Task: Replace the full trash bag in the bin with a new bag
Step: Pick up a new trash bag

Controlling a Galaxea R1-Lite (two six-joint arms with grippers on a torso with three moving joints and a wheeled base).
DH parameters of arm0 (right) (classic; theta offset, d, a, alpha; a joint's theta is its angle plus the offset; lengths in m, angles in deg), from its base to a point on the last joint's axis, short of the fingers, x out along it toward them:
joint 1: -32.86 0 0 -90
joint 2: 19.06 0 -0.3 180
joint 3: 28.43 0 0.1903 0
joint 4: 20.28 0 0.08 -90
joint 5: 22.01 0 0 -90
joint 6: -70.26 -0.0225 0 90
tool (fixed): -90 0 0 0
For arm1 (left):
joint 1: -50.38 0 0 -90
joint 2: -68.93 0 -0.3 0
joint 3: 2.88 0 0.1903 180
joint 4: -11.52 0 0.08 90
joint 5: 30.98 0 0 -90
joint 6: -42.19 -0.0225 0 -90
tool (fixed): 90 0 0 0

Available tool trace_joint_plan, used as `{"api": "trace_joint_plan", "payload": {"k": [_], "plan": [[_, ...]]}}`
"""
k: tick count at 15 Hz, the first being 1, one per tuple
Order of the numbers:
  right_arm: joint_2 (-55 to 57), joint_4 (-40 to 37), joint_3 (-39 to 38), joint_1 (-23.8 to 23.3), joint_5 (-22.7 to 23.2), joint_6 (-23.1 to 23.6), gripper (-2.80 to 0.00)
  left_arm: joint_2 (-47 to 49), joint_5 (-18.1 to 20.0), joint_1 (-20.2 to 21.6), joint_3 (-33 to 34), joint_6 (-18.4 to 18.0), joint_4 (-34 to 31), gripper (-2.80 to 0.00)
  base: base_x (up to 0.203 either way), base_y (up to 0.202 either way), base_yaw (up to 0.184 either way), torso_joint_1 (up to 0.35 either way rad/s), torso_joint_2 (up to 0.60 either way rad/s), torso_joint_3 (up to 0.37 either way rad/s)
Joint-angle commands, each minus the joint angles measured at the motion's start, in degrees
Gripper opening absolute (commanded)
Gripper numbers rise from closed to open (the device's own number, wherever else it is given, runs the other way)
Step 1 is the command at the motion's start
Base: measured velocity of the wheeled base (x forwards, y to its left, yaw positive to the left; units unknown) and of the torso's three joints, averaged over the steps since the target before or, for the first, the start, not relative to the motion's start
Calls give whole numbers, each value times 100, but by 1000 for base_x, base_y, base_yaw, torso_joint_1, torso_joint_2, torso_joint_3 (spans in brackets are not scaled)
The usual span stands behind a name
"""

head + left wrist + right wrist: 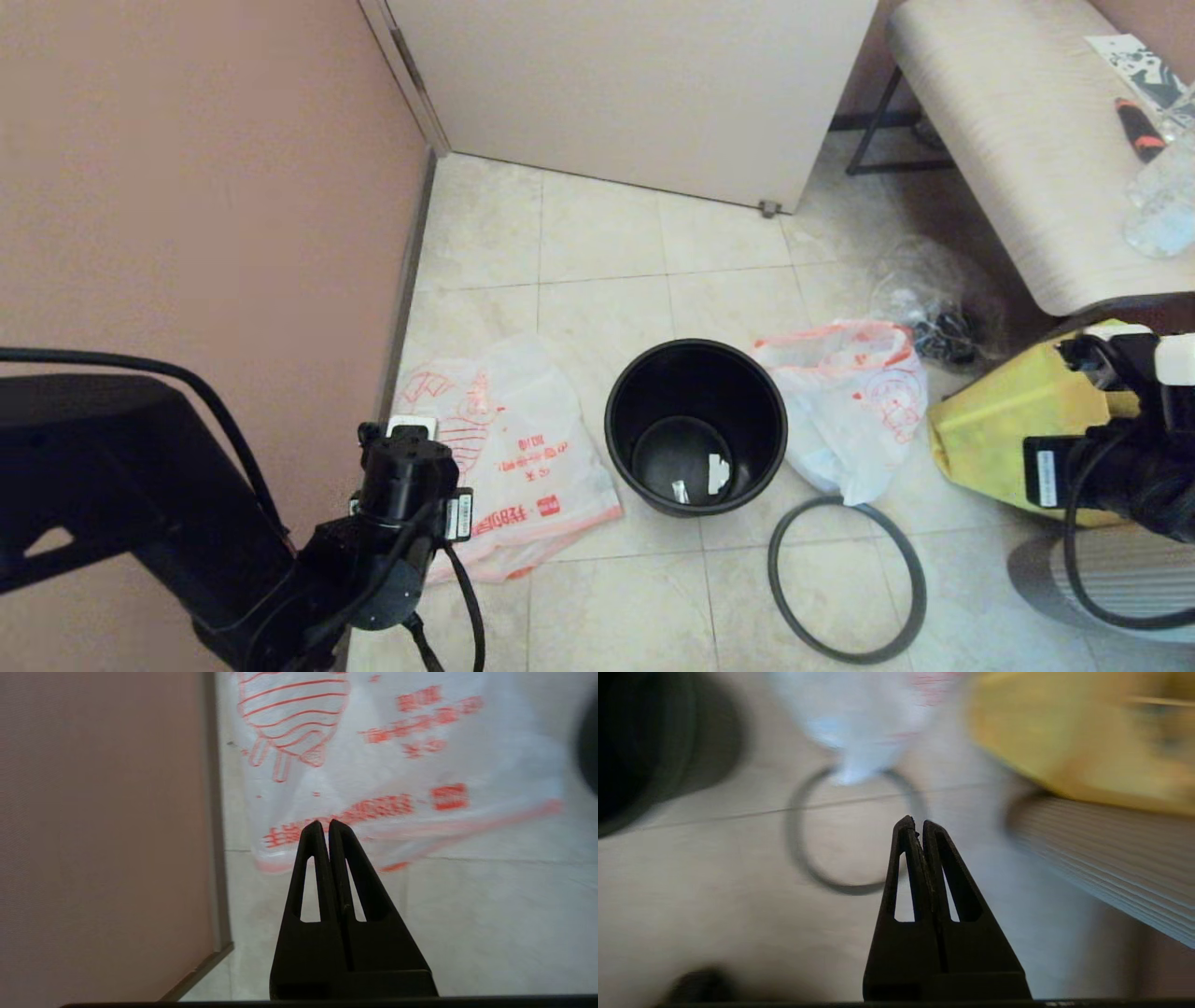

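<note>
The black bin (695, 425) stands open on the tiled floor, with no bag in it and two white scraps at its bottom. The full trash bag (854, 401) lies lumpy against the bin's right side, and its pale tip (864, 718) shows in the right wrist view. The new bag (509, 457) lies flat to the left of the bin, its print facing up. My left gripper (323, 822) is shut and empty, hovering over the new bag's (397, 765) near edge. My right gripper (915, 820) is shut and empty above the floor near the hoop.
A thin dark hoop (845, 579) lies on the floor in front of the full bag. A yellow tote (1008, 420) and a clear bag of dark items (934, 317) sit to the right, beside a bench (1027, 140). A wall (187, 187) runs close on the left.
</note>
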Motion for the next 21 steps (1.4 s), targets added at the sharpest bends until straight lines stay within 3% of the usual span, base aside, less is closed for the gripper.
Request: {"api": "trace_joint_plan", "payload": {"k": [1, 5, 10, 15, 17, 18, 19, 21], "plan": [[-612, 7, -236, 38, -364, 39, -280, 278, -20, 231, -196, -28, 21, -280, 0, 0, 0, 0, 0, 0], [-1894, -328, -468, 144, -1075, 66, -280, 813, 1, 656, -845, -80, 3, -280, 0, 0, 0, 0, 0, 0], [-3652, -1532, -582, 83, -1831, -424, -280, 1044, 26, 953, -1361, -74, -148, -280, 0, 0, 0, 0, 0, 0], [-5599, -2632, -682, -647, -2017, -487, -280, 983, 23, 929, -1428, -81, -148, -280, 0, 0, 0, 0, 0, 0], [-6371, -2774, -899, -750, -1725, -406, -280, 899, 24, 936, -1413, -73, -146, -280, 0, 0, 0, 0, 0, 0], [-6722, -2808, -1071, -784, -1364, -383, -280, 877, 26, 937, -1401, -72, -140, -280, 0, 0, 0, 0, 0, 0], [-7093, -2825, -1309, -830, -907, -360, -280, 886, 26, 937, -1409, -72, -140, -280, 0, 0, 0, 0, 0, 0], [-7756, -2778, -1923, -897, 429, -307, -280, 921, 26, 929, -1487, -72, -148, -280, 0, 0, 0, 0, 0, 0]]}}
